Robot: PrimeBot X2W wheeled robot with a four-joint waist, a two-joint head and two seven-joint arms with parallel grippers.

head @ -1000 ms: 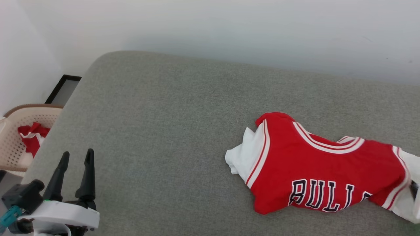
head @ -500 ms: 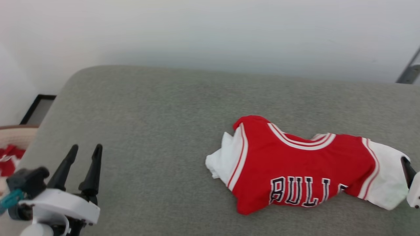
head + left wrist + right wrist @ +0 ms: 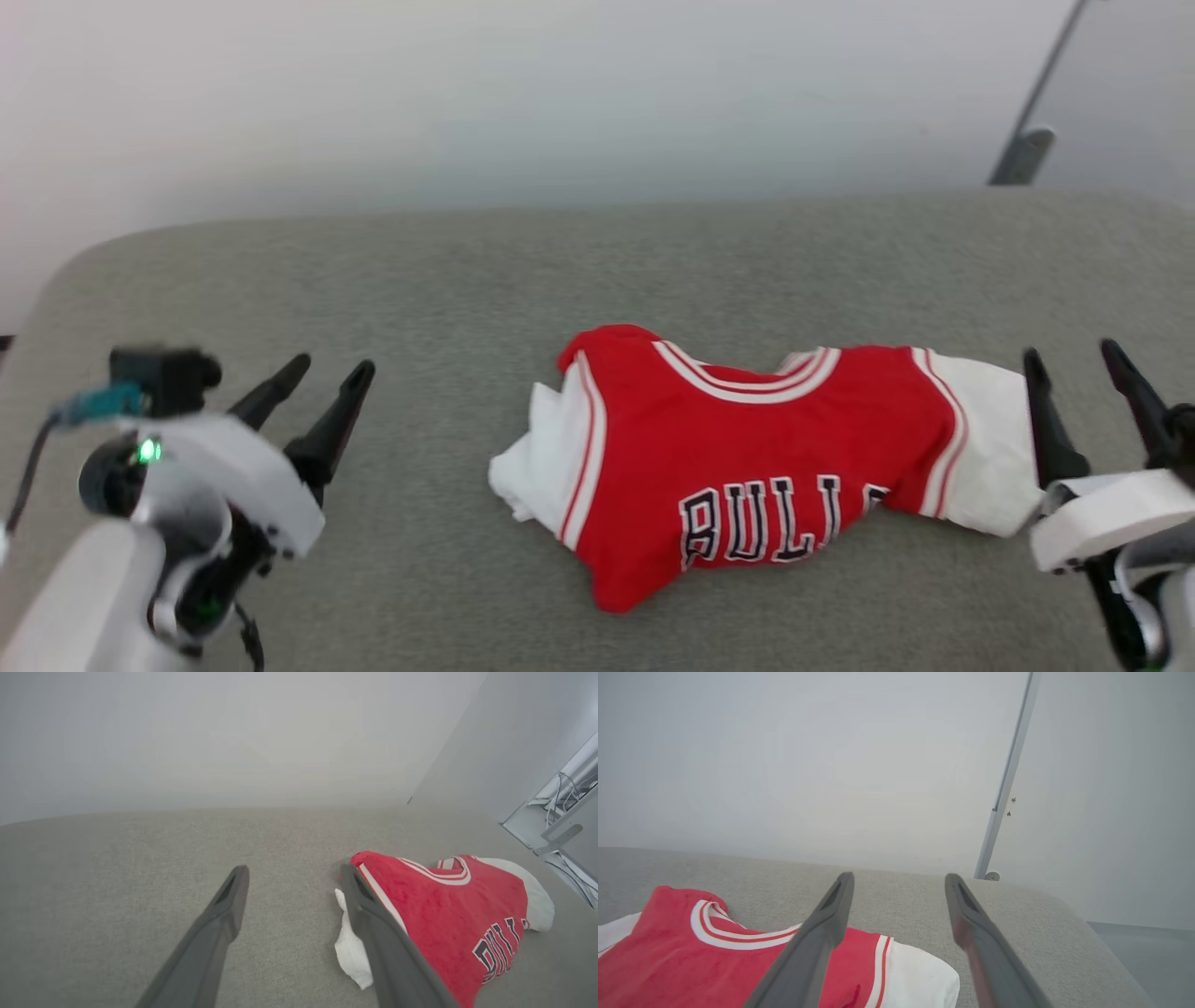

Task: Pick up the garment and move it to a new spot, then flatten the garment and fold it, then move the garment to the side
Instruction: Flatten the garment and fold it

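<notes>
The garment [image 3: 747, 467], a red jersey with white sleeves and black lettering, lies crumpled on the grey cushion [image 3: 467, 280], right of centre. My left gripper [image 3: 331, 366] hangs open at the lower left, well clear of the cloth. At the lower right my right gripper [image 3: 1072, 353] is open beside the white sleeve, with nothing between its fingers. The left wrist view has the garment [image 3: 444, 905] to the right of the open left gripper [image 3: 294, 870]. The right wrist view has the garment [image 3: 714, 952] at lower left, under and beside the open right gripper [image 3: 899, 877].
A pale wall [image 3: 560, 93] runs behind the cushion. A thin grey pole [image 3: 1027, 140] stands at the back right, and the pole [image 3: 1004, 798] also rises in the right wrist view. The cushion's rounded left corner [image 3: 65, 271] drops off at the left.
The head camera has swung right, so the basket has left the picture and the garment sits nearer centre. My right gripper has come into view, open, off the sleeve.
</notes>
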